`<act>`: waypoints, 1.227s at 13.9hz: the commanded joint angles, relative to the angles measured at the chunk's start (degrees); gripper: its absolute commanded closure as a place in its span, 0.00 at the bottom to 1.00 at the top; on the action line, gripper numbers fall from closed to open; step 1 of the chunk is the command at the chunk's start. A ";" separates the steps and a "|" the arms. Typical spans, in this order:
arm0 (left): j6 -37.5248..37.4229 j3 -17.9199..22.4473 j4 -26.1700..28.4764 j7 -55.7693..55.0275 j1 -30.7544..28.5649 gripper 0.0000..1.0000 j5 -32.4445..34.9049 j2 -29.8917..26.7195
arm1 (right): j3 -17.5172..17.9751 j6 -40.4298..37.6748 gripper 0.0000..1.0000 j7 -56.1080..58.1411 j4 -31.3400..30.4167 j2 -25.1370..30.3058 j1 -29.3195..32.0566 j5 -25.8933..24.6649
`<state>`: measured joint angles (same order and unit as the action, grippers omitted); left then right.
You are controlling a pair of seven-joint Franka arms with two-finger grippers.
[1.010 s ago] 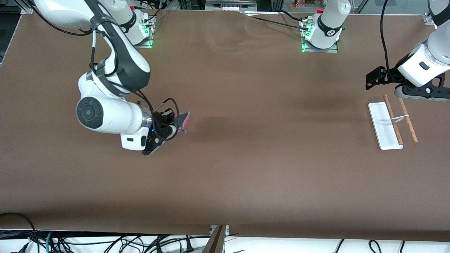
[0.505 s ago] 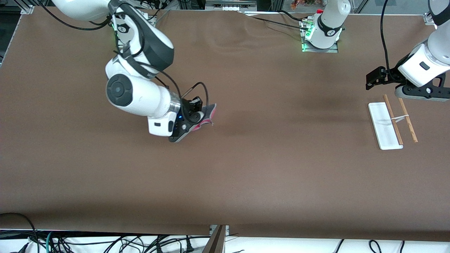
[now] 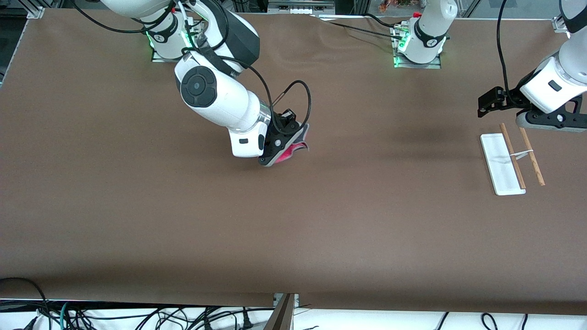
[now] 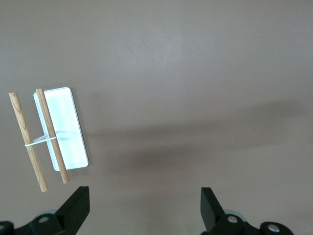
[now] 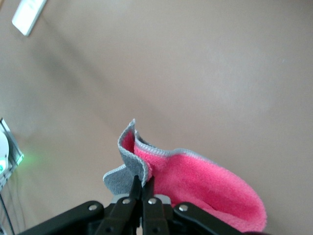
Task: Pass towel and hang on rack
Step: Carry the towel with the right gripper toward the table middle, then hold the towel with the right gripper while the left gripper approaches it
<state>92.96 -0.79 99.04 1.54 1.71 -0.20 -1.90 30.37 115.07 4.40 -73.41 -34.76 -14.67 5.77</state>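
Right gripper (image 3: 285,147) clamped on the towel (image 3: 293,149), carried in the air over mid-table | left gripper (image 3: 487,101), fingers spread and empty, waits over the rack (image 3: 511,158) | towel lies toward the right arm's end from it; rack's rods run toward the camera

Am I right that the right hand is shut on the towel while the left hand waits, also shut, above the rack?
Not quite: the left hand is open, its fingers wide apart in the left wrist view. The rest holds: the right hand is shut on the towel, and the left hand waits above the rack.
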 commanded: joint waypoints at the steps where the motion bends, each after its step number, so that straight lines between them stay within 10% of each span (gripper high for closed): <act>1: 1.43 -0.26 -0.08 1.36 -0.57 0.00 -4.00 -0.12 | -0.22 3.31 1.00 -0.62 0.81 -0.92 -1.41 -0.41; 17: 11.09 -7.19 7.92 -13.83 -0.74 0.00 -17.72 6.91 | -0.48 7.45 1.00 -7.56 0.72 -2.68 -8.36 -0.85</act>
<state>101.32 -5.84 105.36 -8.50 1.40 -15.23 5.18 30.14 121.63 -1.85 -73.42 -36.84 -22.43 5.76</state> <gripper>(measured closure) 0.000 0.978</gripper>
